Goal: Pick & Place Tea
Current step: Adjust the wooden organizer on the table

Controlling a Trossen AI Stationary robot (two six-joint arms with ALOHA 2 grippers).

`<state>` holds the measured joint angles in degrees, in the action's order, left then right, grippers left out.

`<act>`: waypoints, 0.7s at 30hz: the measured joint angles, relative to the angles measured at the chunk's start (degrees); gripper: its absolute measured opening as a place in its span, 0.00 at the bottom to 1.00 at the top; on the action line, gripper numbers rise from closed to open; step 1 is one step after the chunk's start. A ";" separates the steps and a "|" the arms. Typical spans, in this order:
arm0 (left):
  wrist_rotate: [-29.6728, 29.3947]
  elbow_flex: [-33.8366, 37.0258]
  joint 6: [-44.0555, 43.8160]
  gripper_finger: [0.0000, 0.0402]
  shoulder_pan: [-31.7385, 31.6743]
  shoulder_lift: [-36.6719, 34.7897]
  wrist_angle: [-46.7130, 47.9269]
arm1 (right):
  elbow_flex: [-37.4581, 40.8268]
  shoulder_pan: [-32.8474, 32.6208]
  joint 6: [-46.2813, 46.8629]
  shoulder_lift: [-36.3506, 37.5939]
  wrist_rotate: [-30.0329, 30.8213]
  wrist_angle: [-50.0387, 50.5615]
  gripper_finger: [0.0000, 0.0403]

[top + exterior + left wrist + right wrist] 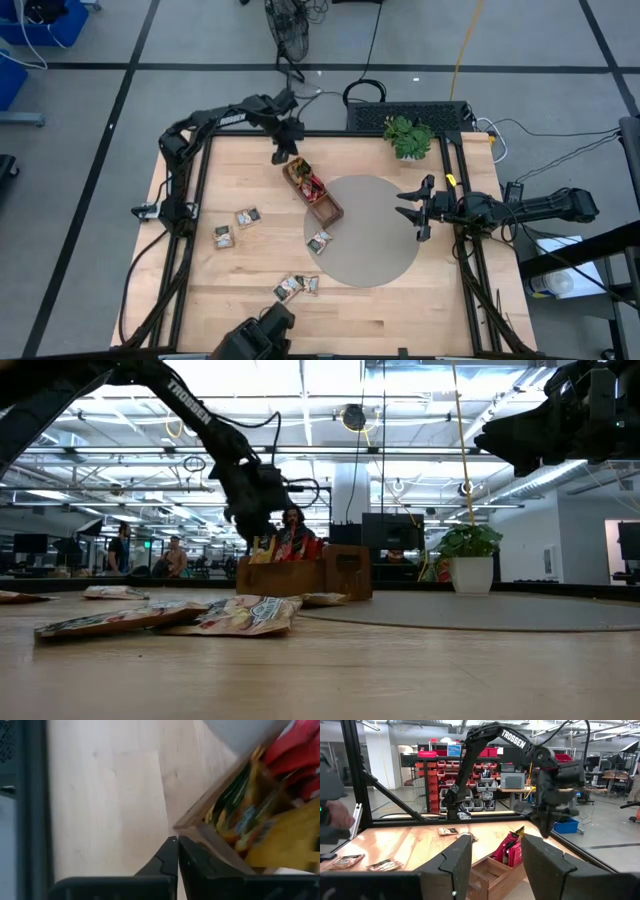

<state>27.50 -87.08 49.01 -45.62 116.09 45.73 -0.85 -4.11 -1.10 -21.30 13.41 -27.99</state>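
The tea sachets lie partly in the long wooden tray (325,207), where red and yellow ones (312,185) stand packed. Several loose sachets (247,216) lie flat on the table, one (320,241) on the grey round mat (370,240). My left gripper (283,155) is shut and empty above the tray's far end (197,817), its fingertips (172,851) just off the tray's corner. My right gripper (400,205) hangs open over the mat's right part, high above the table, its fingers (455,862) aimed at the tray (490,872).
A small potted plant (408,136) stands at the table's far right edge. More loose sachets (296,287) lie near the table's near edge, and two lie toward its left. Bare wood shows between them. People are in the room beyond the table.
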 joint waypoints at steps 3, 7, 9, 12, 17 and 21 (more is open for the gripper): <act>-3.10 3.69 2.22 0.04 1.46 0.00 -5.75 | -0.01 0.00 0.00 0.00 -0.02 0.00 0.39; -3.04 5.43 3.36 0.01 2.40 0.00 -10.27 | -0.01 0.01 0.00 0.00 0.00 0.00 0.39; -3.03 5.57 3.37 0.03 2.63 0.00 -9.90 | -0.01 0.00 0.00 0.02 0.00 0.00 0.39; -2.34 5.57 3.35 0.04 2.62 0.00 -6.99 | 0.00 0.01 0.00 0.00 -0.02 0.00 0.39; -2.25 5.57 2.93 0.01 2.57 0.00 1.54 | 0.00 -0.01 0.00 0.01 -0.02 0.00 0.39; -2.09 5.59 1.51 0.02 2.57 0.00 9.00 | -0.01 -0.01 0.00 0.02 0.00 0.00 0.39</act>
<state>25.42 -81.49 50.52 -43.05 116.09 54.73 -0.86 -4.12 -1.10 -21.28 13.41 -27.99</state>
